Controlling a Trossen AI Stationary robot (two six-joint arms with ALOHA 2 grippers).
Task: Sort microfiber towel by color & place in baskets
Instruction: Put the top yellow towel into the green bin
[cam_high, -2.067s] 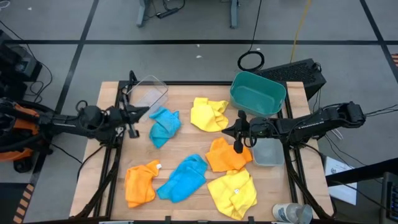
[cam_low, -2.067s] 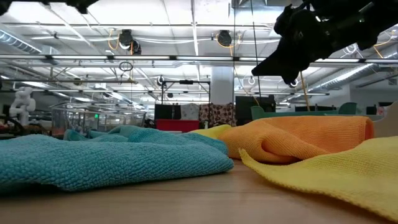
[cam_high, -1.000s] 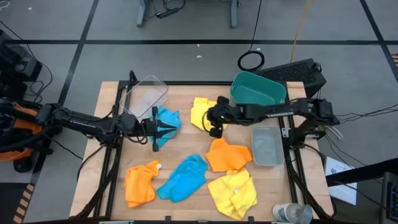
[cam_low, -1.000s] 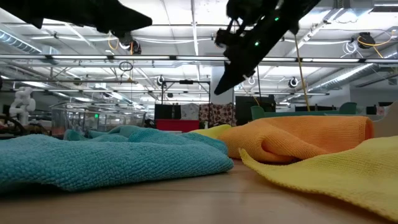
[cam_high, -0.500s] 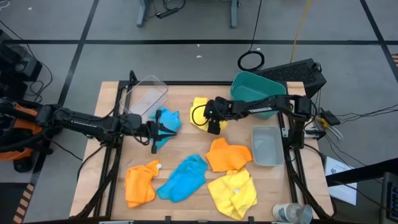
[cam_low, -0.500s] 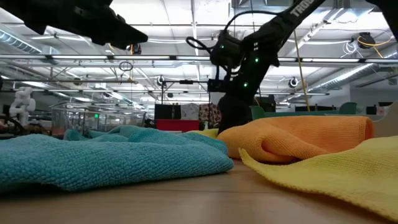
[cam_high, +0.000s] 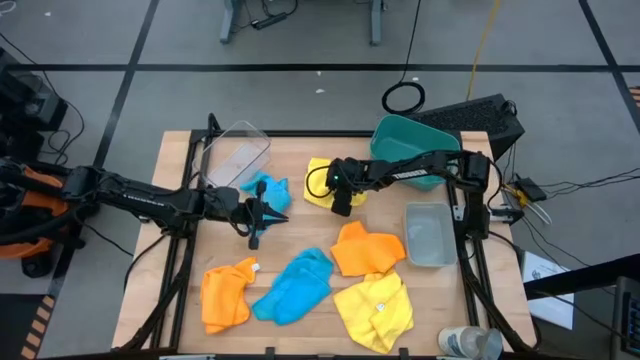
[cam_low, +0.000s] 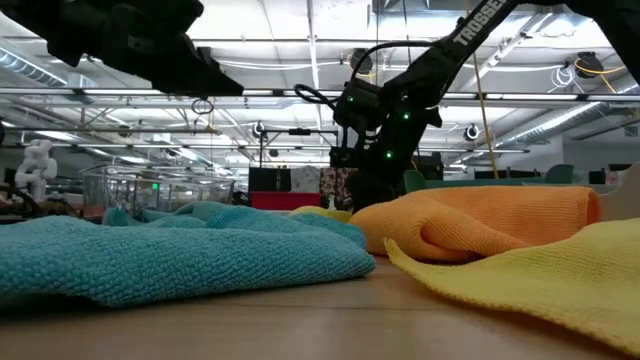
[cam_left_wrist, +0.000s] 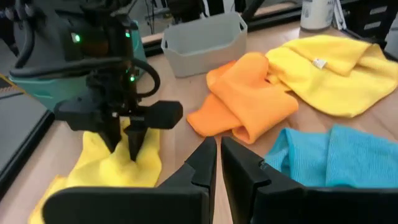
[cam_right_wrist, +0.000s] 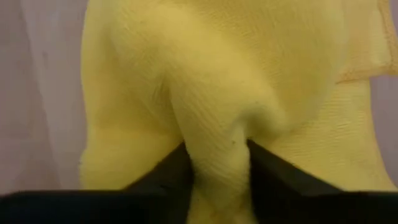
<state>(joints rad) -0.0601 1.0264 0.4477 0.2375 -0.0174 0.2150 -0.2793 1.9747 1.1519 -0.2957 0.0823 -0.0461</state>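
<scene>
The left gripper (cam_high: 256, 215), on an arm stretched well above the table from the left edge, has its fingers pressed together with nothing between them, over bare wood just beside the crumpled sky-blue microfiber cloth (cam_high: 270, 189) near the clear plastic bin (cam_high: 236, 153). Toward the middle, the right arm reaches in past the deep teal bin (cam_high: 413, 150), and the right gripper (cam_high: 340, 203) points down, its fingers pinching a raised fold of the far bright yellow cloth (cam_right_wrist: 211, 93). Nearer the front edge lie an orange cloth (cam_high: 225, 294), another blue cloth (cam_high: 294, 288), a second orange cloth (cam_high: 367, 249) and a second yellow cloth (cam_high: 375, 309), with the small grey bin (cam_high: 431, 236) at right.
</scene>
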